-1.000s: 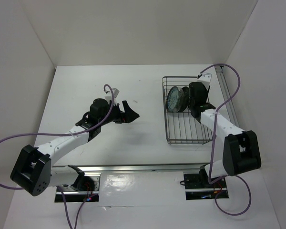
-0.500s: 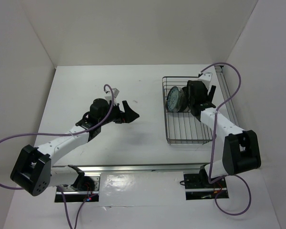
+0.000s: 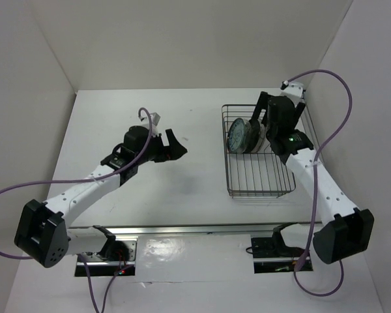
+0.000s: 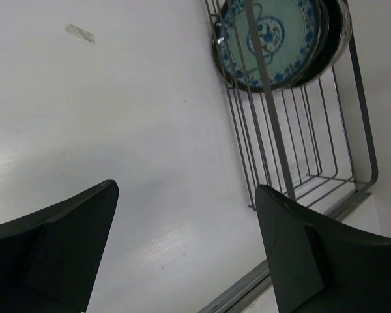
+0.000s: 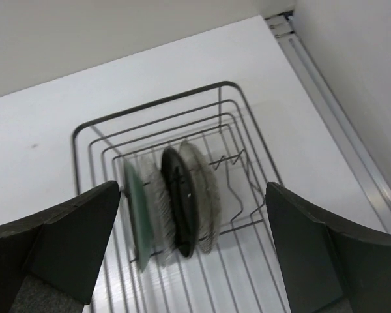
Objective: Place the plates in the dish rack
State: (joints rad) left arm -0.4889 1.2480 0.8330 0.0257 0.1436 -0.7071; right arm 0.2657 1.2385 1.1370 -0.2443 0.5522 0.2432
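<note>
plates point(image 3: 244, 135): four on edge in dish rack point(image 3: 260, 179), upper right | right gripper point(image 3: 279, 111): apart, empty, just above them | left gripper point(image 3: 176, 145): apart, empty, well left

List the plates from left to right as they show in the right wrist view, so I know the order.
blue-green patterned plate → clear glass plate → glossy black plate → translucent grey-beige plate, all standing on edge in the dish rack.
</note>
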